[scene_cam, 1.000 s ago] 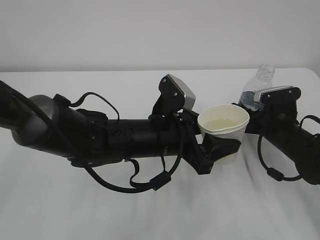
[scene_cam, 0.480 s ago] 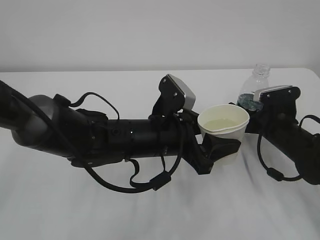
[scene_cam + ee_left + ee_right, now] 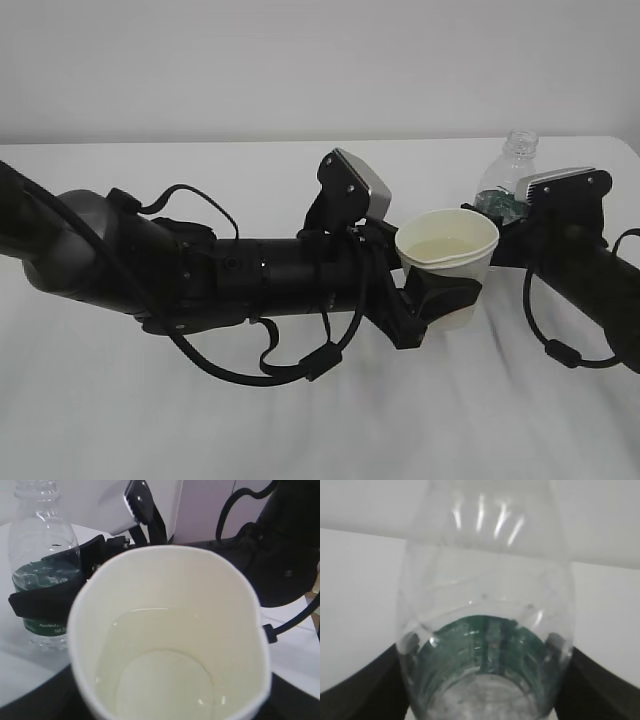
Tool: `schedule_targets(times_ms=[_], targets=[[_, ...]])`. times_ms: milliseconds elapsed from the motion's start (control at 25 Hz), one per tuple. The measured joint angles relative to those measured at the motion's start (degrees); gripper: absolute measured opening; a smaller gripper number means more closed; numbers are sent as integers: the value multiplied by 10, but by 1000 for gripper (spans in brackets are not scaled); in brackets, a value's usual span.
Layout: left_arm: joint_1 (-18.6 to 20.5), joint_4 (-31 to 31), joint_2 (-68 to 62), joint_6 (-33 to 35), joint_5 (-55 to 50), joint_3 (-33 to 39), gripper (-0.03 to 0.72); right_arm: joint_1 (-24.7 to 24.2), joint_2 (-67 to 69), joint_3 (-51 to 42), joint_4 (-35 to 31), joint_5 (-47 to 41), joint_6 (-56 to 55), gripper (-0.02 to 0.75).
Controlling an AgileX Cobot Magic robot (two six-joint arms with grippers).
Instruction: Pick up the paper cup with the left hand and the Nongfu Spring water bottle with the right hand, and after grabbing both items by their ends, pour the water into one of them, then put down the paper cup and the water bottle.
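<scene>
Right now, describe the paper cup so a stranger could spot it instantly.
On the white table, follow the long black left arm to the left gripper. The paper cup sits upright in it, white outside, pale cream inside, holding water. Unlike the clear, green-labelled water bottle behind it, it is opaque, shorter and wide-mouthed.

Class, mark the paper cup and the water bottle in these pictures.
paper cup (image 3: 455, 285): exterior view, on its white outer side wall.
water bottle (image 3: 42, 542): left wrist view, on its clear ribbed body above the green label.
</scene>
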State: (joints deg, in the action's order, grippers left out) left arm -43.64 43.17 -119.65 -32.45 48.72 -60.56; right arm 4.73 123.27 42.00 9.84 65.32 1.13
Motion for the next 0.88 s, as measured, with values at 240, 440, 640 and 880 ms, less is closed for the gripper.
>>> schedule_targets(times_ms=[240,440,640,880], targets=[[0,-12,0,0,0,0,475,0,-24,-28,0,1,-1,588],[0,-12,0,0,0,0,475,0,-34,-47,0,1,-1,588],[0,-12,0,0,0,0,475,0,-48,-63,0,1,-1,587],[0,-12,0,0,0,0,475,0,-63,-92,0,1,-2,587]])
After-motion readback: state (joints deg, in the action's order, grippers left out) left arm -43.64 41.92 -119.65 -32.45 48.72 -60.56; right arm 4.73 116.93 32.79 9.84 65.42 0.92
